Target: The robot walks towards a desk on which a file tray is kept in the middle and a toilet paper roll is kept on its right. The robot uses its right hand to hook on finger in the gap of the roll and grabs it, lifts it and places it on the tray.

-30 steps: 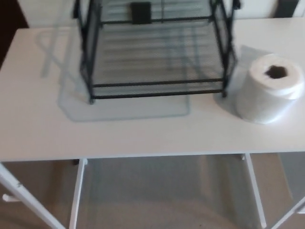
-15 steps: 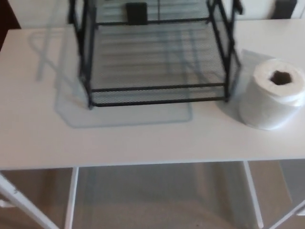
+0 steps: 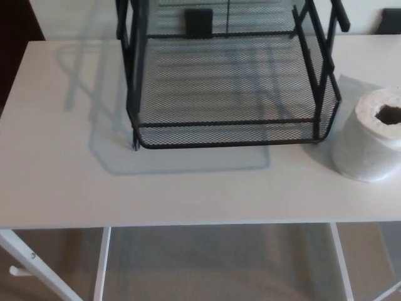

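Head view, looking down on a white counter [image 3: 69, 188]. Neither of the robot's hands nor any part of its arms appears in the frame, so the state of the left hand and of the right hand cannot be observed.

A black wire-mesh file tray [image 3: 229, 128] stands on the counter, slightly toward the far edge and roughly central. Its lower shelf is bare mesh with nothing lying in it. Black uprights rise at its corners and run out of the top of the frame; a small dark block [image 3: 198, 22] sits at the back of the tray, but the view is too soft to say what it is. The tray casts a pale shadow on the counter to its left and front.

The toilet paper roll [image 3: 371, 141] stands upright on the counter to the tray's right, close to the tray's front right corner but apart from it. Its core opening faces up. The roll is cut off by the picture's right edge.

Below the counter's front edge, white frame legs [image 3: 100, 266] and a beige floor [image 3: 219, 263] are visible.
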